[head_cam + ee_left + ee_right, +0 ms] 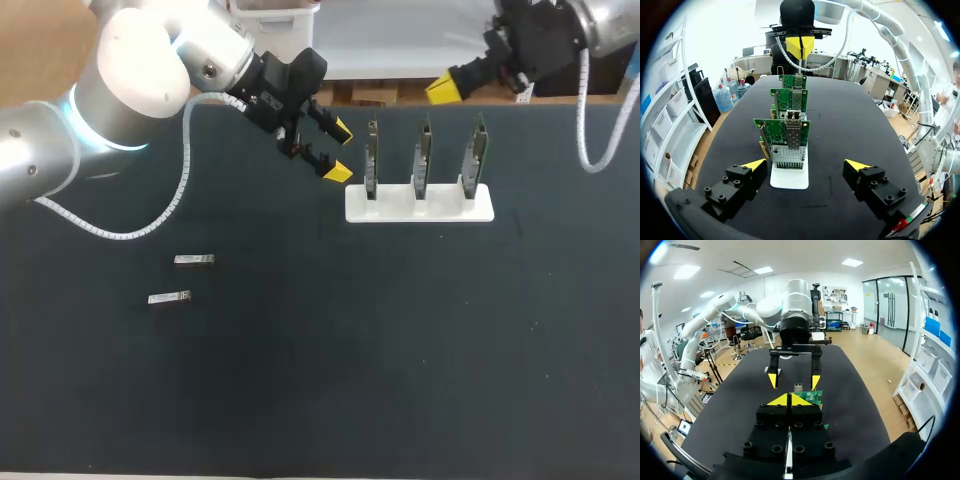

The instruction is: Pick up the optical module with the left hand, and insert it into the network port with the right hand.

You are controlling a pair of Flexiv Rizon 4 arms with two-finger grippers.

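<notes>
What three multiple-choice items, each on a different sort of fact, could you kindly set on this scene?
1. How does the left gripper stand?
A. open, empty
B. shut, empty
C. shut on a small part

2. How many green boards stand in the white stand?
A. two
B. three
C. four

3. Where do the two optical modules lie?
A. in the stand
B. between the left gripper's fingers
C. on the table, on the left arm's side, apart from the stand

Answers:
1 A, since its yellow tips stand apart with nothing between them.
2 B, since three boards stand upright in a row in the head view.
3 C, since both lie flat on the dark table, clear of the stand and the gripper.
</notes>
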